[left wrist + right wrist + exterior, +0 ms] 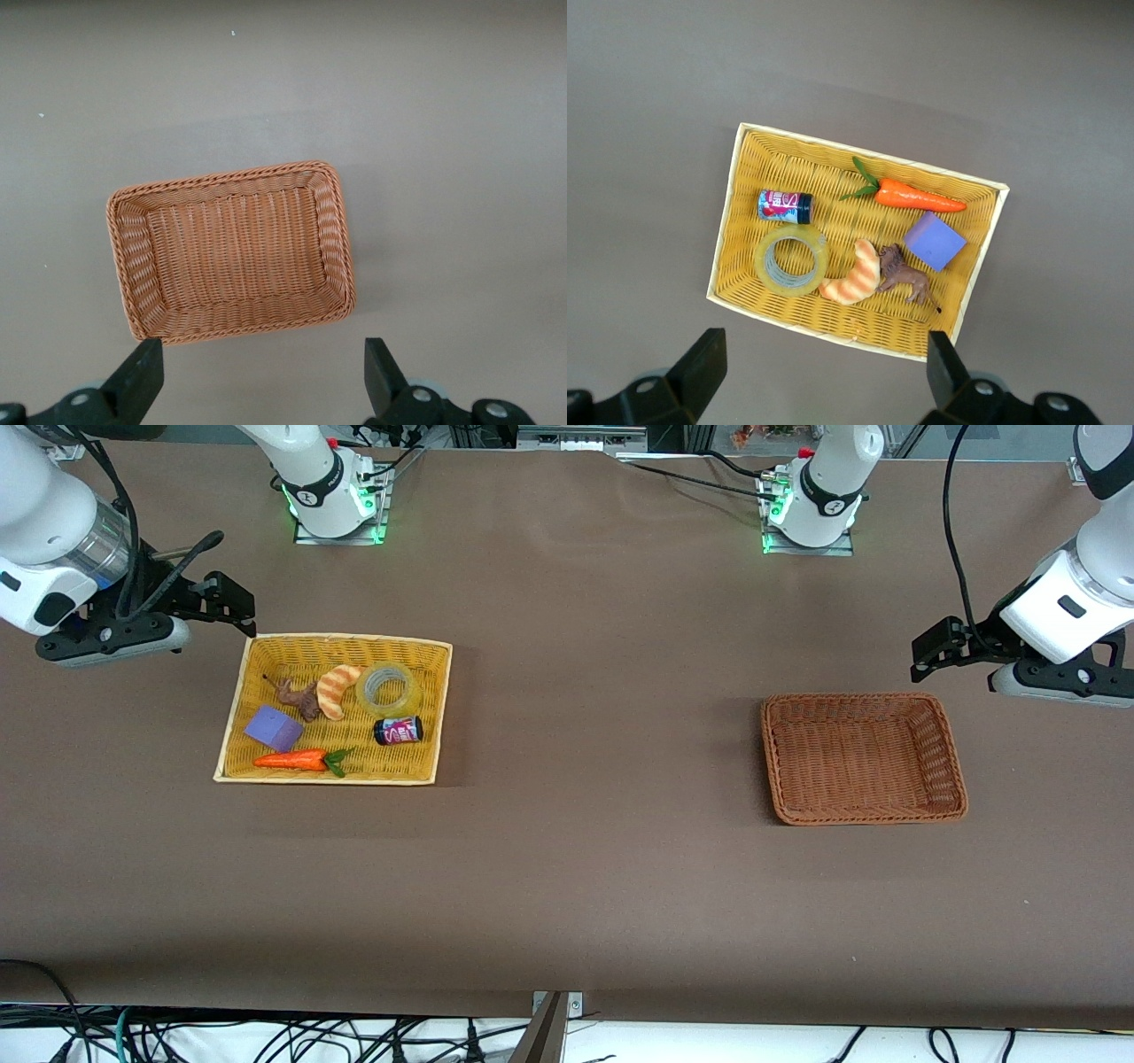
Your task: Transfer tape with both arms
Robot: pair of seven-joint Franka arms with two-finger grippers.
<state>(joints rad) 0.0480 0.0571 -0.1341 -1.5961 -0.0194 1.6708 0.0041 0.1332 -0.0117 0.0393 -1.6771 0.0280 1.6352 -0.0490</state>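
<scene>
The tape (403, 701), a pale-yellow translucent ring with a grey core, lies flat in the yellow wicker basket (345, 638), in the part toward the middle of the table. It also shows in the right wrist view (766, 274), beside the basket's wall (731, 221). My right gripper (235, 607) is open and empty, up in the air over bare table just outside the yellow basket's corner at the right arm's end (824, 372). My left gripper (930, 654) is open and empty, raised over bare table beside the brown basket (264, 372).
The yellow basket also holds a striped orange croissant toy (337, 691) touching the tape, a brown toy animal (297, 695), a purple block (273, 728), a toy carrot (297, 760) and a small dark can (398, 731). An empty brown wicker basket (864, 812) sits at the left arm's end (230, 174).
</scene>
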